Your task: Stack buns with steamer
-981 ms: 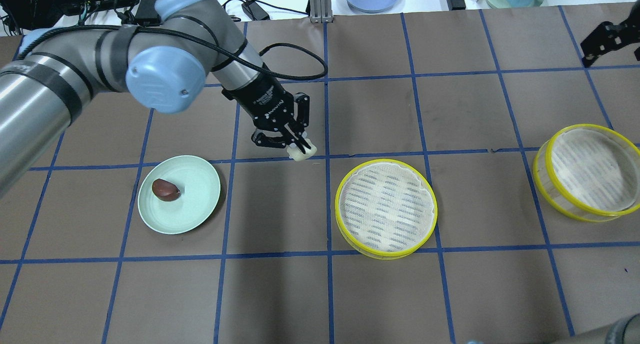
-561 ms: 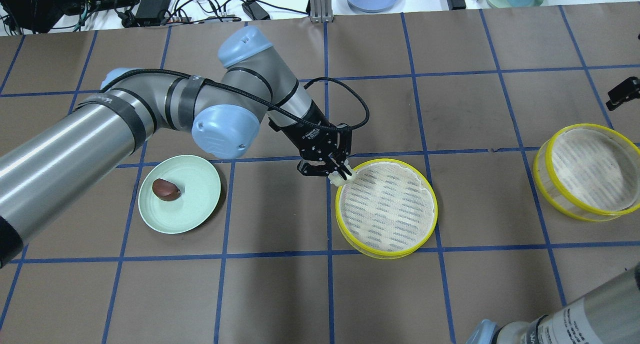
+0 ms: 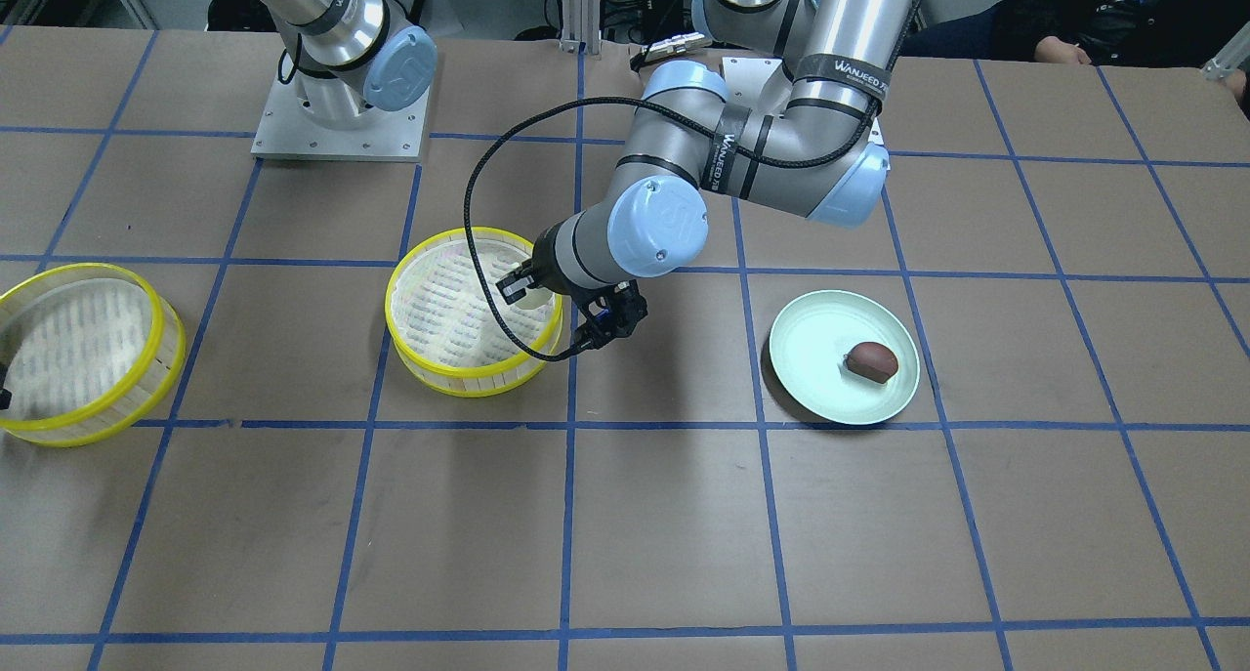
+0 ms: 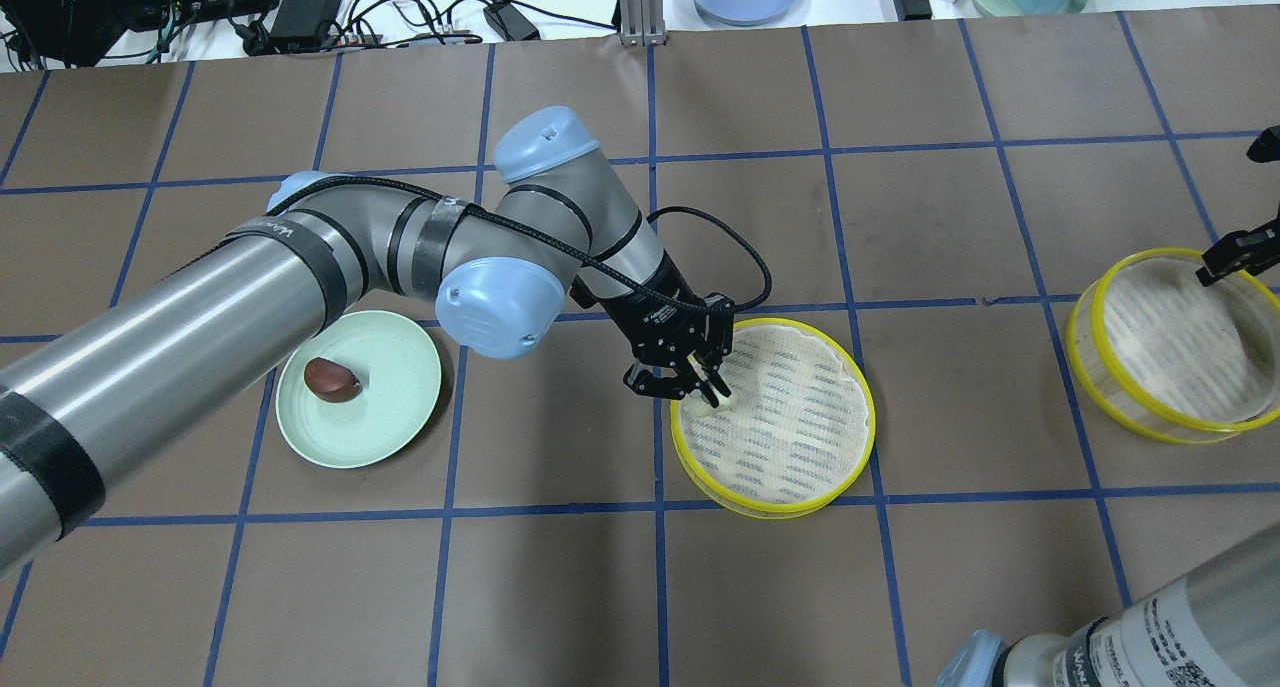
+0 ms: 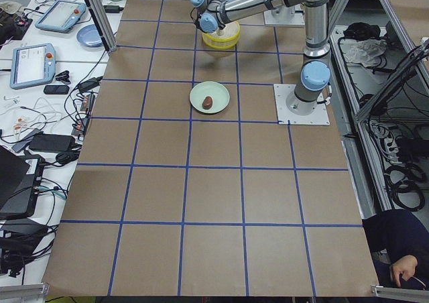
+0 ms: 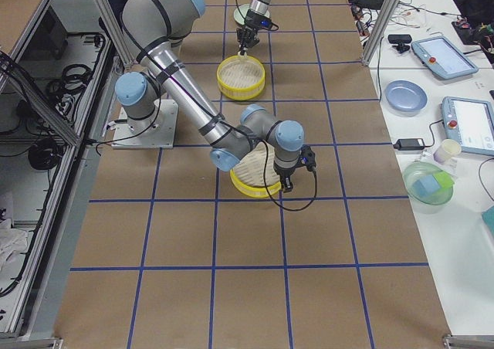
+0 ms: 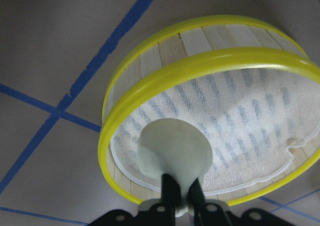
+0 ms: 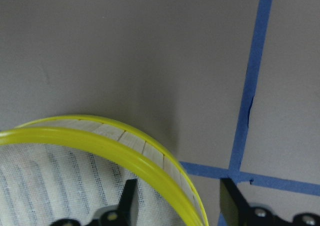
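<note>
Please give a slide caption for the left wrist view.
Left claw holding the cream bun over the steamer tier.

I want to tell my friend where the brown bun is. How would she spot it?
Look at the brown table with blue tape lines, then find the round pale mint-green plate on it. The small dark reddish-brown bun lies alone on that plate; the cream-white bun is held by the left gripper over a yellow-rimmed steamer tray.
</note>
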Available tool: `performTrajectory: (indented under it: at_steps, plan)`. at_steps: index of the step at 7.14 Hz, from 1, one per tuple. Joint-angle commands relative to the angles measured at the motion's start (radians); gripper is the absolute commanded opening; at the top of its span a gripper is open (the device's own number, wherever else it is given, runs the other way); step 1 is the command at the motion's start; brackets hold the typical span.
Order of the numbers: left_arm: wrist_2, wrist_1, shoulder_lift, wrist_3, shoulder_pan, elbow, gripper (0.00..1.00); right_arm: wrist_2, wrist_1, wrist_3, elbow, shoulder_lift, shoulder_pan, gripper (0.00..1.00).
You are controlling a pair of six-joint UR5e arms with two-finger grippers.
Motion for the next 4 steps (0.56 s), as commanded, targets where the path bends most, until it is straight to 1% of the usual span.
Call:
performTrajectory:
  at_steps: [1, 2, 3, 4]
  plan:
    - [0.016, 0.008, 0.0, -0.006, -0.003, 0.004, 1.0, -0.038, 0.0, -0.012, 0.001, -0.001, -0.001, 0.0]
    - [0.019, 0.008, 0.012, -0.004, -0.003, 0.013, 1.0, -0.038, 0.0, -0.018, 0.001, -0.009, -0.001, 0.0]
    - [0.065, 0.005, 0.031, 0.037, 0.008, 0.024, 1.0, -0.043, 0.009, -0.003, 0.0, -0.015, -0.001, 0.0]
    - [0.211, -0.01, 0.038, 0.139, 0.043, 0.042, 1.0, -0.079, 0.039, -0.007, -0.008, -0.022, -0.001, 0.0]
